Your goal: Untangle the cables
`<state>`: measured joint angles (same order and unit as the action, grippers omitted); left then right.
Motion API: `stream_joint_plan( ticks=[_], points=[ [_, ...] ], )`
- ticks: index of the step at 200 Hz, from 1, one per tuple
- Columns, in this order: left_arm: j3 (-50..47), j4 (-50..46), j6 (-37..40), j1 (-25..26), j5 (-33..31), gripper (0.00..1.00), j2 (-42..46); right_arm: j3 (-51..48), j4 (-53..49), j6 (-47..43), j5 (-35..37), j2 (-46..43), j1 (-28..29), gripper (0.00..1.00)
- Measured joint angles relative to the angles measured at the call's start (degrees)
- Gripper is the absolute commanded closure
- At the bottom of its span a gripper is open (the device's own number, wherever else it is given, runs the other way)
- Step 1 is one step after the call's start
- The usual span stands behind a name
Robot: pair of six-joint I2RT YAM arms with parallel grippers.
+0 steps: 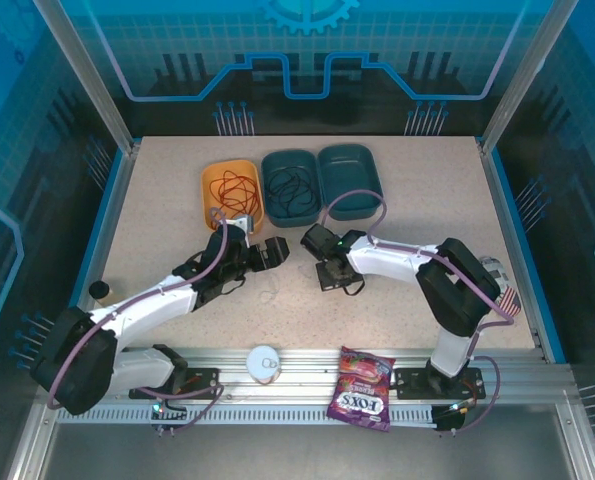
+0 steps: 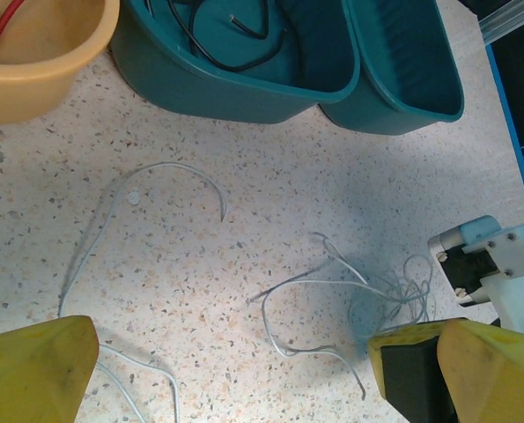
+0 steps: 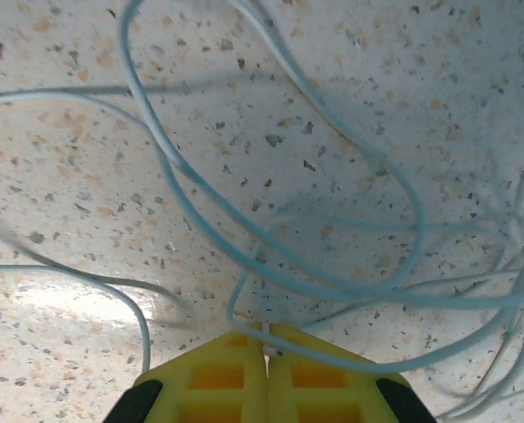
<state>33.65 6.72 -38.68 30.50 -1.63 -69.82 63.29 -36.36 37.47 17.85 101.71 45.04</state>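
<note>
Tangle of white cables (image 2: pixel 332 282) on table (image 2: pixel 244 176). At right gripper (image 3: pixel 266 339), jaws pressed together, pinching one white strand; at left gripper (image 2: pixel 231 344), jaws spread wide (tips well apart). Beyond, red cable (image 1: pixel 235 187) in orange bin (image 1: pixel 205 182), black cable (image 1: pixel 289 190) in teal bin (image 1: pixel 268 162).

White cables (image 2: pixel 332 291) lie loose on the speckled table (image 2: pixel 244 159), knotted at the right beside the right arm (image 2: pixel 499 260). The left gripper (image 2: pixel 235 370) hovers above them, fingers (image 2: pixel 33 370) wide apart. A black cable (image 2: pixel 235 44) sits in a teal bin (image 2: pixel 244 88)
</note>
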Motion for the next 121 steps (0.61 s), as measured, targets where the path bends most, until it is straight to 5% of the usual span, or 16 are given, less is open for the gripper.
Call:
stream_joint_plan(
  ticks=[64,121],
  points=[
    [-0.02,0.0,1.09,0.0,0.0,0.01,1.49,0.15,0.13,-5.27,-1.51,-13.66,0.02,1.0],
    [-0.11,0.17,4.2,0.0,1.4,0.01,4.79,0.15,3.04,-10.82,-13.29,-27.1,-0.11,1.0]
  ],
)
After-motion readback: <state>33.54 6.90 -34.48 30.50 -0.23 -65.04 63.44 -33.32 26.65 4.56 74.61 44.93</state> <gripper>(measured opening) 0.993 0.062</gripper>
